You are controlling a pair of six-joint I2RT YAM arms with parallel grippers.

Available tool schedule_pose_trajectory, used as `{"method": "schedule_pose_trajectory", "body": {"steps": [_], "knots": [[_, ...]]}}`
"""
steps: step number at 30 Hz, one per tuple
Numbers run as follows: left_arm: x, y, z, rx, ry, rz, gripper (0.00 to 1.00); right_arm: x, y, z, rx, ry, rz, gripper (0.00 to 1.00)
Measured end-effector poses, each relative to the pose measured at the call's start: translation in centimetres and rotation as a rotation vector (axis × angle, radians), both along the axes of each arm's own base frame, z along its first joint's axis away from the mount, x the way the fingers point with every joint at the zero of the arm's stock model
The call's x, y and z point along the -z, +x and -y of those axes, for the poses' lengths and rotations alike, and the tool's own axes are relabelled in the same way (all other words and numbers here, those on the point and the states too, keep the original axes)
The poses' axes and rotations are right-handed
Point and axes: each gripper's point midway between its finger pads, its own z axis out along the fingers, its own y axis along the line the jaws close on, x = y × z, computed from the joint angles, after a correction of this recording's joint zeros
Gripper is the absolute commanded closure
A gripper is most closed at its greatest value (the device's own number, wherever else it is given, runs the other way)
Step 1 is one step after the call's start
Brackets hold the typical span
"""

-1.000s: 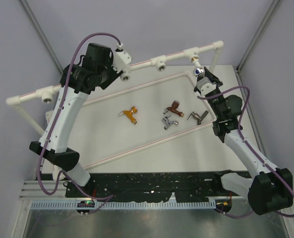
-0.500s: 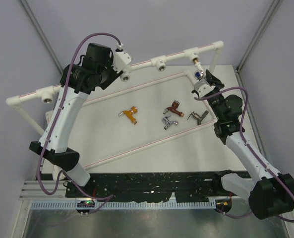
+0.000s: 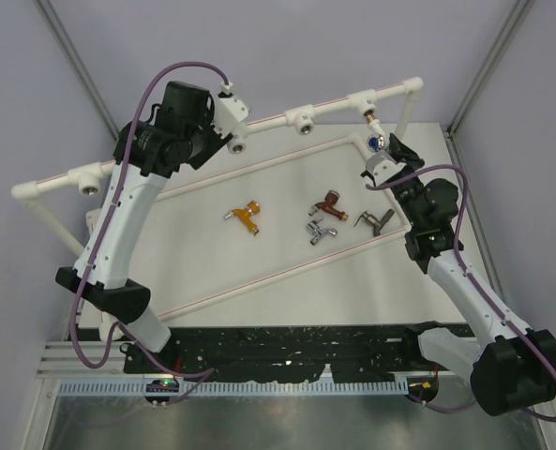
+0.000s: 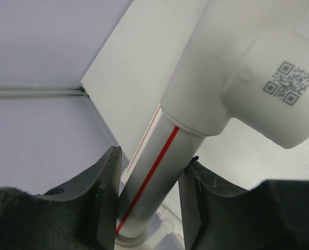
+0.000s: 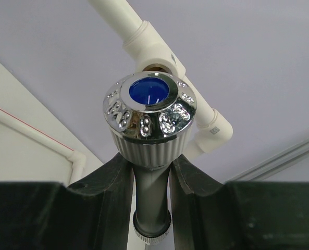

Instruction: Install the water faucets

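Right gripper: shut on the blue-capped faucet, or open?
Shut: the right gripper pinches the blue-capped faucet by its stem, both fingers pressed against it below the chrome knob.

Pipe frame [image 3: 268, 120] rails fence mat [image 3: 212, 253]; open gap between orange faucet [image 3: 247, 216], copper faucet [image 3: 329, 202].

The left tool [image 3: 231, 127] is up at the raised rail of the white pipe frame [image 3: 165, 156], just beside a tee socket [image 3: 237, 144]. Over on the right, the right tool [image 3: 383, 157] holds a blue-capped faucet [image 3: 376, 141] just under the rail's last socket [image 3: 371, 113], knob end showing. Four more lie loose on the desk [image 3: 212, 258] inside the frame's lower loop: an orange-gold faucet [image 3: 247, 216] apart to the left, then a copper-brown faucet [image 3: 328, 202] with a chrome faucet [image 3: 321, 231] just below it, and a dark bronze-grey faucet [image 3: 375, 220] by the right-hand pipe
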Motion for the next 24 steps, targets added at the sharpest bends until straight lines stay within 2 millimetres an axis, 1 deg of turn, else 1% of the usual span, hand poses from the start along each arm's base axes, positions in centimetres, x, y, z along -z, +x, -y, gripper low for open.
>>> {"method": "schedule_pose_trajectory", "body": {"steps": [4, 14, 24], "knots": [[0.0, 0.0, 0.0, 0.001, -0.001, -0.001, 0.74, -0.1, 0.0, 0.0, -0.001, 0.000, 0.001, 0.95], [0.0, 0.0, 0.1, 0.002, -0.002, -0.003, 0.74, -1.2, 0.5, -0.3, -0.007, -0.014, 0.016, 0.95], [0.0, 0.0, 0.2, 0.006, -0.007, -0.005, 0.74, -0.3, 1.3, -0.1, 0.020, -0.095, 0.012, 0.95]]}}
